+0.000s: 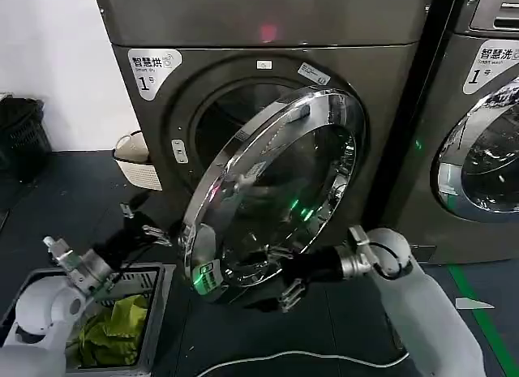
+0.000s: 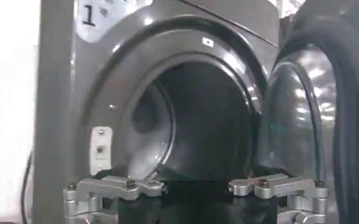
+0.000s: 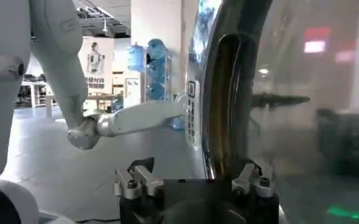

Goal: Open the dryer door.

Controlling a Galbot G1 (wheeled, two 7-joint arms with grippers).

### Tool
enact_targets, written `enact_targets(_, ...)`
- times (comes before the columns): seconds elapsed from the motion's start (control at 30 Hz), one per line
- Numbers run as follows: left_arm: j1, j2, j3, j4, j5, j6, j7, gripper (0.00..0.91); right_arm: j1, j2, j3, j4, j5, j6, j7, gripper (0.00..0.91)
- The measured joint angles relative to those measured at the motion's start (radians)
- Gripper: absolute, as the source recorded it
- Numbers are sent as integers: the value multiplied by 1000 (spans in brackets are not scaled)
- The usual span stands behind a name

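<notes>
Door [image 1: 276, 190] of the dryer [image 1: 268, 85] stood part-way open, hinged on the robot's right side of the round opening [image 1: 231, 117], its free rim swung out toward the robot and to its left. That free rim was the part the next move turned on: the door's face ran slantwise from the hinge near the upper right down to the latch edge at lower left, so further opening meant carrying that lower-left rim outward and round to the right.

The right hand [image 1: 292, 289] lay nearer, directly under the door's lower rim and seemingly touching it; in the right wrist view its fingers [image 3: 136, 180] were spread wide, one on each side of the chrome rim [image 3: 219, 109], the rim standing between them without being clamped.

The left hand [image 1: 142, 227] hovered just beside the free edge, on the robot's left of it, low before the opening. Its fingers [image 2: 115, 185] were spread wide and held nothing, pointing into the dark drum [image 2: 209, 115] with the door's inner face to one side.

A basket [image 1: 134, 162] sat on the floor to the left of the machine, and green cloth [image 1: 113, 328] lay in a bin by the left arm.
</notes>
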Motion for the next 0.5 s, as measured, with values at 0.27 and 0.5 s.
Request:
enact_targets(0.27,0,-11,39,-15,3,-4,28,907,-128,9,179,87,10,8,18,878)
enact_targets(0.5,6,4,69,-35,4,-2,59,907,-253,43,360,175,34,33,67,878)
